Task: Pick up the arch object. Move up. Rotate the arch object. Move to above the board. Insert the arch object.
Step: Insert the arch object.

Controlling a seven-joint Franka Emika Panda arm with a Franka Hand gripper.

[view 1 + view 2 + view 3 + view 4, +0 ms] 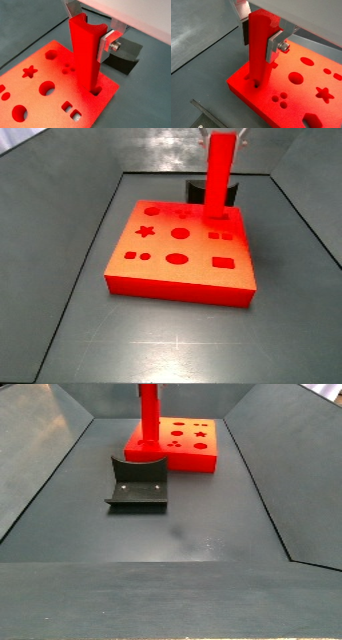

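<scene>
1. Gripper (89, 31) above board (40, 60) corner, fingers (107, 44) pinching arch object (85, 52) near its top.
2. Arch object upright, lower end in a board hole.
3. Fixture (138, 482) beside board.

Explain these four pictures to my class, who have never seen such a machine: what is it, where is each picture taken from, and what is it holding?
This is a robot arm with a two-finger gripper. Two pictures come from cameras on its wrist and look down past the jaws. The other two come from cameras fixed beside the table. The jaws, flat silver plates, are closed on the arch object, a tall bright red bar held upright. In both wrist views its lower end meets a hole near a corner of the board, a flat red-orange slab with star, circle and square holes. How deep it sits cannot be told. In a side view a dark L-shaped bracket, the fixture, stands on the grey floor beside the board.
</scene>
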